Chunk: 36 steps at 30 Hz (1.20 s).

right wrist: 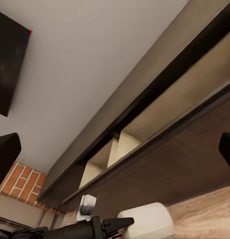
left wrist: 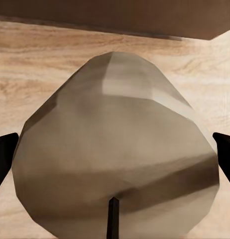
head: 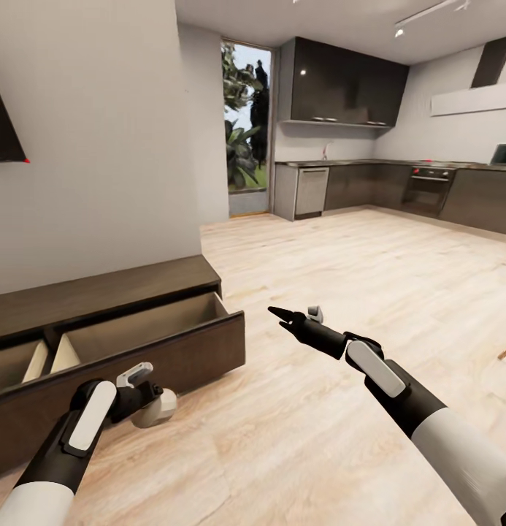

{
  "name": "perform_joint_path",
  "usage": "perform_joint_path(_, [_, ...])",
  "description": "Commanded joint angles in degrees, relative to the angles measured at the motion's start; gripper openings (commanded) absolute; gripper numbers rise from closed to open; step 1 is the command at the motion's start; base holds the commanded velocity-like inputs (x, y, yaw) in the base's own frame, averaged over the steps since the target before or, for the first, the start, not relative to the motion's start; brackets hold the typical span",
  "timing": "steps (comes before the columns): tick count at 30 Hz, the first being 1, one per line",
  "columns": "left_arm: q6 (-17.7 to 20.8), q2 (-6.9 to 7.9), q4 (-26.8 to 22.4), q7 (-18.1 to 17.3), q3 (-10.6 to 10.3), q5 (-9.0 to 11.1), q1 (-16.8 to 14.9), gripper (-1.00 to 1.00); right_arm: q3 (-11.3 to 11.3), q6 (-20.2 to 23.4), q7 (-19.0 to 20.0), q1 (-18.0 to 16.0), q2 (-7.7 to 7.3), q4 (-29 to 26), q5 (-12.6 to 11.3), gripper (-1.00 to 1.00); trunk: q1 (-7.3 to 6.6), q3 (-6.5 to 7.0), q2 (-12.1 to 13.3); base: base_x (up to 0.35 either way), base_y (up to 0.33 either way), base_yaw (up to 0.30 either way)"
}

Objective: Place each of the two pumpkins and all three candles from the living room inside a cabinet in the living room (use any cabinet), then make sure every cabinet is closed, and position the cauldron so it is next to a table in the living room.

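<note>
A beige candle (head: 158, 410) is held just above the wooden floor in front of the cabinet, with my left gripper (head: 152, 398) shut on it. Up close in the left wrist view the candle (left wrist: 115, 149) sits between both fingertips (left wrist: 4, 149), its wick pointing back at the camera. The long, low dark-brown cabinet (head: 99, 291) stands against the left wall with its drawer (head: 147, 321) pulled out, pale inside, nothing visible in it. My right gripper (head: 293, 315) hovers open and empty to the right of the drawer. The right wrist view looks at the cabinet (right wrist: 160, 164) and candle (right wrist: 145, 222).
A dark screen (head: 3, 124) hangs on the wall above the cabinet. Open wooden floor (head: 355, 292) stretches to the dark-grey kitchen cupboards (head: 347, 80) and oven (head: 428, 188) at the back. A glass door (head: 245, 124) lies beyond the wall corner.
</note>
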Motion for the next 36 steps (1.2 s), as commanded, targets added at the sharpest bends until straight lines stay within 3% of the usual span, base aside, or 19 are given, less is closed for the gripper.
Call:
perform_joint_path(1, [0.09,-0.03,-0.04,0.55,0.01,0.66,-0.04,-1.0,0.13,0.09,0.03,-0.05,-0.03,0.0,-0.34,1.0,-0.01,-0.06,-0.03,0.028,0.026,0.291])
perform_joint_path(20, [0.11,-0.23,-0.07,0.55,0.0,0.53,-0.04,-1.0,0.13,0.1,0.07,-0.05,-0.18,0.01,-0.34,1.0,-0.01,-0.06,-0.03,0.002,0.002,0.291])
perform_joint_path(26, [0.08,-0.22,-0.05,0.55,-0.07,0.41,-0.04,-1.0,0.13,0.06,0.44,-0.05,-0.24,0.01,-0.36,1.0,-0.01,-0.06,-0.03,0.016,-0.171,0.282])
perform_joint_path(36, [0.11,-0.24,-0.07,0.55,-0.05,0.4,-0.04,-1.0,0.13,0.08,0.24,-0.05,-0.17,0.0,-0.18,1.0,-0.01,-0.06,-0.03,0.009,-0.036,0.07])
